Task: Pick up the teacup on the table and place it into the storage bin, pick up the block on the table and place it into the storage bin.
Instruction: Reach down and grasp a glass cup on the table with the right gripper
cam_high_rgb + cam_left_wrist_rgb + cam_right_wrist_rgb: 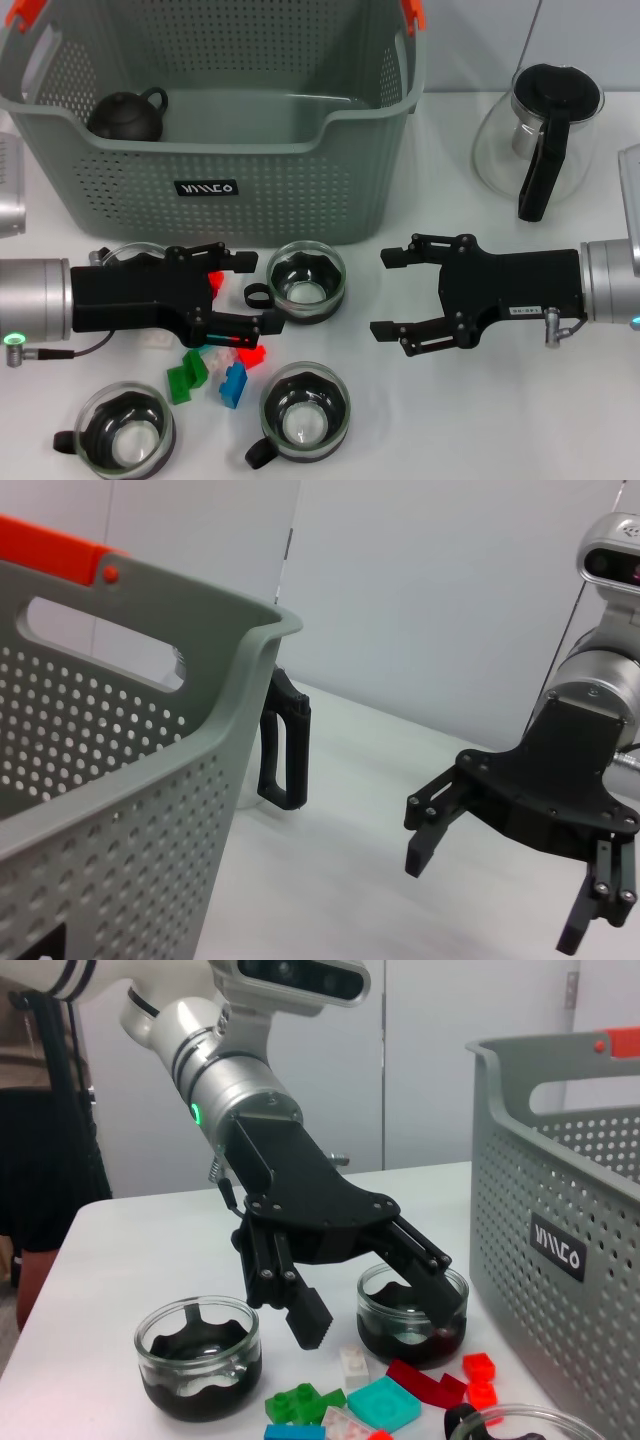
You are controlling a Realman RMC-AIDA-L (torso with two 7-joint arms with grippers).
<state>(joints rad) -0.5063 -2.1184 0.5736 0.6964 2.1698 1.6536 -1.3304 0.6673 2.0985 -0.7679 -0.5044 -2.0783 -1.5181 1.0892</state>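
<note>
I've got the nearest teacup sitting upright on the tabletop, just in front of the storage bin, with its black handle pointing to nine o'clock. My left gripper hangs low right beside that handle, jaws apart, holding nothing, fingers either side of a scatter of toy bricks: a red block, a green block and a blue block lie at about six o'clock from it. I judge it is lined up for either the cup handle or a brick; I can't say which.

My right gripper waits at three o'clock of the cup, spread wide and empty, facing it across a clear gap.

Two more teacups sit nearer me, one at seven o'clock and one at six o'clock. A dark teapot already rests inside the bin. A glass carafe stands well off at two o'clock.
</note>
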